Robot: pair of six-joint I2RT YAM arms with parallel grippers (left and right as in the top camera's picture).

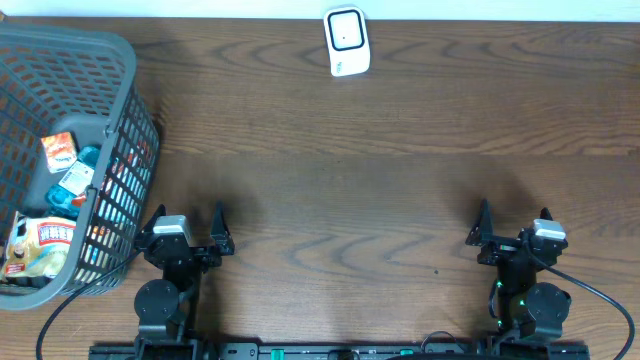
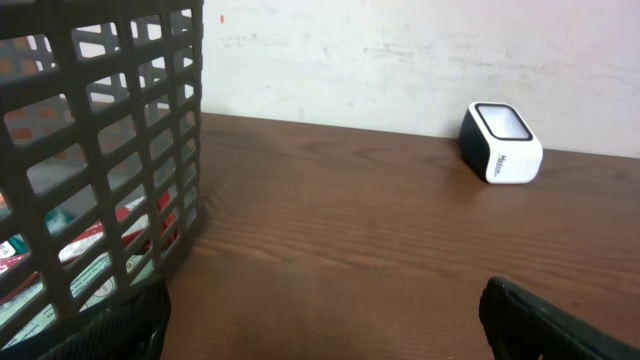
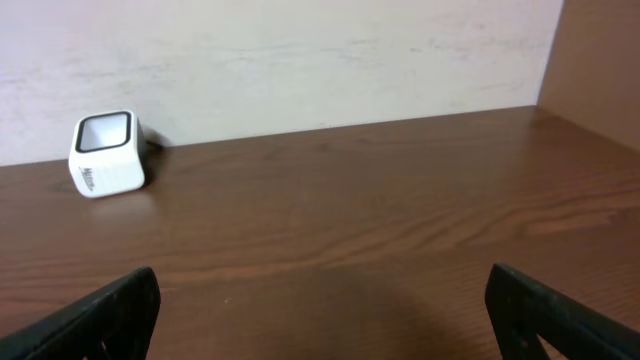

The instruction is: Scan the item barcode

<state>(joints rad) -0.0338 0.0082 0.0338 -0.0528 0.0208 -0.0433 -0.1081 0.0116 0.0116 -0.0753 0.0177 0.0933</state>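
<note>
Grey plastic latticework forms the basket (image 1: 128, 150), which stands on the left end of the dark wooden table (image 1: 350, 180) and runs off the left edge of the overhead view. Several packaged goods lie loose on its floor: an orange packet (image 1: 58, 150) toward the far side, a blue-and-white packet (image 1: 72, 185) just nearer, and a pale snack bag (image 1: 40, 245) at the near end. Which faces carry barcodes cannot be told. None of the packets is outside the basket.

At the far edge of the table, roughly centred, the white scanner (image 1: 347, 41) sits close to the pale wall (image 2: 400, 60), well apart from the basket. Its dark window tilts upward and toward the arms.

Both arms are at the near edge. The left gripper (image 1: 188, 215) sits just beside the basket's right wall, its jaws spread wide and holding nothing; from the left wrist camera the lattice fills the left side and its black fingers (image 2: 540, 320) show only at the bottom corners. The right gripper (image 1: 514, 215) is also released and empty, with bare wood between its fingers (image 3: 100, 320).

Between the grippers and the scanner, the tabletop is open wood. On the far right, the right wrist view shows a brown side panel (image 3: 600, 60) bounding the table.
</note>
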